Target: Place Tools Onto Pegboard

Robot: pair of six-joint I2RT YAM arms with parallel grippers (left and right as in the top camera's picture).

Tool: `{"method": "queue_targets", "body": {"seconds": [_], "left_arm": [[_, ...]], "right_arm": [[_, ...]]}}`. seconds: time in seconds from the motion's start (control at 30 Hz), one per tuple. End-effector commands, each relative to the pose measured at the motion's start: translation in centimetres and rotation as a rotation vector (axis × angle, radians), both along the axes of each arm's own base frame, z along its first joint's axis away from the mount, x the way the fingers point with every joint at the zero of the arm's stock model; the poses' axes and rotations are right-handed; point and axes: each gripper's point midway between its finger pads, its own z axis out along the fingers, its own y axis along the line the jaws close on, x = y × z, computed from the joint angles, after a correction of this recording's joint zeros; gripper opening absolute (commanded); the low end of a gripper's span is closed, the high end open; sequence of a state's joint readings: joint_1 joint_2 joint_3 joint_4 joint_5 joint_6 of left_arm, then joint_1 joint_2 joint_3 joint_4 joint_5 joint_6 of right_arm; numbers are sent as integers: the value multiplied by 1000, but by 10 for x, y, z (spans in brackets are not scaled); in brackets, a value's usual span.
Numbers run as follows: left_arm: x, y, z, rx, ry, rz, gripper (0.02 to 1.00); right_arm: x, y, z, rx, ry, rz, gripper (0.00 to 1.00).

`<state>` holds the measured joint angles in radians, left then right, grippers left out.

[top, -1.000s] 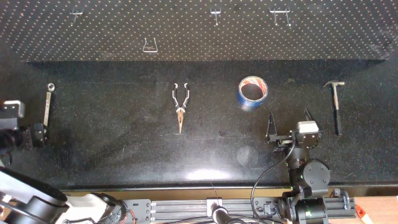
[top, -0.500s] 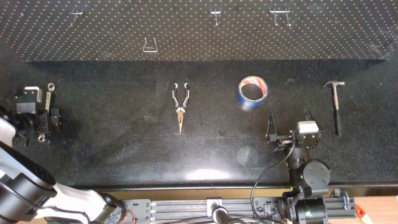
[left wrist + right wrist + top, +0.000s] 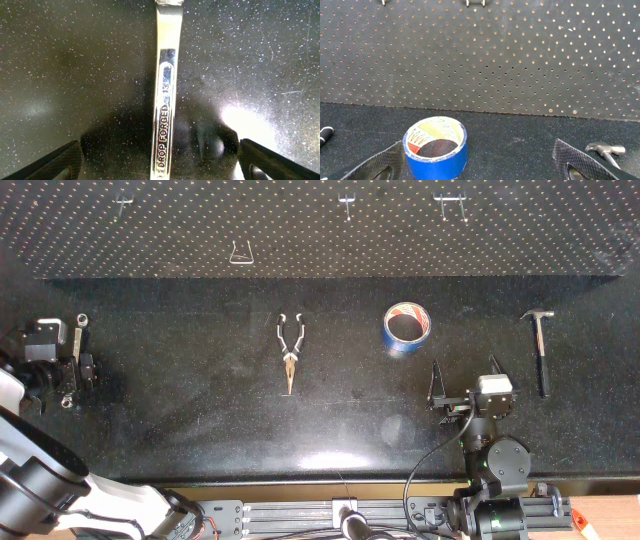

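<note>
Left wrist view has the wrench point(image 3: 165, 100) running straight up the middle between the left gripper point(image 3: 160, 167)'s two fingers, which stand wide apart on either side with bare table point(image 3: 75, 60) between each and the shaft, so the claw is open and holds nothing. From the top view the left gripper point(image 3: 74, 372) sits over the wrench point(image 3: 79, 330) at the table's far left, its ring end poking out toward the pegboard point(image 3: 320, 230). What has just changed is the approach: a second ago this arm was off to the side of the wrench, nearer the table's front-left corner; half a second ago it had swung across to straddle the shaft, and since then it has barely shifted. I judge that the line-up is done and the next step is to lower and close on the shaft. The wrench itself lies where it lay in both earlier frames. Nothing else has moved: pliers point(image 3: 290, 350), tape point(image 3: 407, 326) and hammer point(image 3: 541, 350) rest flat on the table, the hooks point(image 3: 240, 253) on the pegboard are bare, and the right gripper point(image 3: 466, 380) is parked near the front edge, fingers spread and empty, facing the tape point(image 3: 436, 147).
</note>
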<state>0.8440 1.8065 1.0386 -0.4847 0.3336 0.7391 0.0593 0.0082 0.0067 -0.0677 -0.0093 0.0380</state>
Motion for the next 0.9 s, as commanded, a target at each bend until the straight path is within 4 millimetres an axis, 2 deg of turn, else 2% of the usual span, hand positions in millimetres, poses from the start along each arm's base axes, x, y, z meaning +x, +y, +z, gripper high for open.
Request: {"method": "queue_targets", "body": {"seconds": [0.03, 0.13, 0.17, 0.27, 0.37, 0.47, 0.57, 0.83, 0.9], "left_arm": [[-3, 0, -13, -16, 38, 9, 996], [-6, 2, -17, -12, 57, 14, 998], [-6, 2, -17, -11, 57, 15, 936], [-6, 2, -17, -12, 57, 14, 579], [-6, 1, -17, -12, 58, 14, 375], [-7, 0, -18, -18, 62, 15, 272], [-7, 0, -18, -19, 64, 15, 174], [-10, -3, -19, -33, 75, 14, 152], [-11, -4, -19, -38, 80, 14, 117]], "right_arm": [[0, 1, -1, -17, 1, 8, 956], [0, 1, -1, -17, 1, 8, 956], [0, 1, -1, -17, 1, 8, 956], [0, 1, -1, -17, 1, 8, 956], [0, 1, -1, -17, 1, 8, 956], [0, 1, -1, -17, 1, 8, 956], [0, 1, -1, -17, 1, 8, 956], [0, 1, -1, -17, 1, 8, 956], [0, 1, -1, -17, 1, 8, 956]]}}
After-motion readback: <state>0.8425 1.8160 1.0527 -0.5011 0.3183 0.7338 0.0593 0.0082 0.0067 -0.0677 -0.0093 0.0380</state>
